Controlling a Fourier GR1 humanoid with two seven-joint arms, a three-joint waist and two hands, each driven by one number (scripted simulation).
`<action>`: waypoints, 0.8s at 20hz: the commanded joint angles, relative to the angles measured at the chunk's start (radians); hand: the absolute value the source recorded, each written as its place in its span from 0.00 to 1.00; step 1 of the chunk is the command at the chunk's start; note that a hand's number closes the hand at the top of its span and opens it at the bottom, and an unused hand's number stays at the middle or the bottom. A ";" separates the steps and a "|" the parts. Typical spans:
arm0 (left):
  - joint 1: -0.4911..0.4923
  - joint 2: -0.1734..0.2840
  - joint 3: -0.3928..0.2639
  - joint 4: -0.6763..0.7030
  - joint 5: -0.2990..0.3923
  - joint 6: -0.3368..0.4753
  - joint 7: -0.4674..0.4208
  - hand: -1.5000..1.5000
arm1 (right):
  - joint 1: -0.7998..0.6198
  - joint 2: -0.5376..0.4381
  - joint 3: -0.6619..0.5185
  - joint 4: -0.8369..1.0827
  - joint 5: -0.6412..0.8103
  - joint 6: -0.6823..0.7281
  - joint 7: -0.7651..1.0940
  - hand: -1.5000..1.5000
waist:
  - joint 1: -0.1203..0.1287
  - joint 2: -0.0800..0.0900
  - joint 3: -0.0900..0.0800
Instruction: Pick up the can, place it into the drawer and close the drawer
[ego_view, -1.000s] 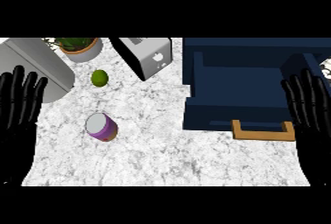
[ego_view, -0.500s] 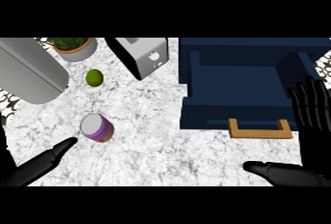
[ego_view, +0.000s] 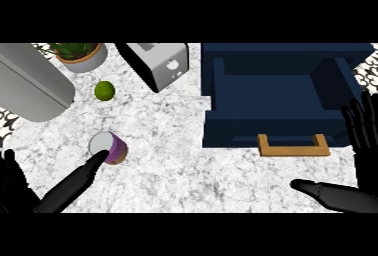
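The purple can with a silver lid (ego_view: 109, 147) stands upright on the white marble worktop (ego_view: 177, 160), left of centre, with bare marble to its right and toward the near edge. The left hand (ego_view: 44, 190) comes in from the lower-left corner; one straight black finger stretches up to the can and its tip touches, or nearly touches, the can's near side. The rest of that hand is partly cut off by the left edge of the view.

The open dark blue drawer (ego_view: 280, 95) fills the right side, its inside in view and its wooden handle (ego_view: 293, 147) on the near front. A broad strip of open worktop separates the can from the drawer.

The right hand (ego_view: 362, 125) stands at the right edge with straight fingers pointing up, overlapping the drawer's right corner; its thumb (ego_view: 328, 192) juts left over the marble near the lower edge. Part of it is cropped by the frame.

Farther back sit a small green lime (ego_view: 104, 90), a silver toaster (ego_view: 156, 62), a potted plant in a terracotta pot (ego_view: 80, 54) cut off at the top, and a large grey rounded metal object (ego_view: 29, 85) at far left, whose nature is hard to make out.
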 joint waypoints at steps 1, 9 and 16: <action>-0.009 -0.001 -0.089 -0.061 -0.200 0.038 0.189 0.00 | 0.057 0.015 0.012 -0.003 0.018 0.020 -0.049 0.00 | 0.000 -0.001 0.000; -0.157 -0.001 -0.033 0.169 -0.097 0.110 0.168 0.00 | 0.037 0.007 -0.045 0.028 -0.009 0.049 -0.072 0.00 | -0.001 0.000 -0.002; -0.146 -0.001 -0.092 0.362 0.003 0.257 0.047 0.00 | 0.044 -0.040 -0.128 -0.035 -0.096 0.094 -0.008 0.00 | -0.004 0.000 -0.002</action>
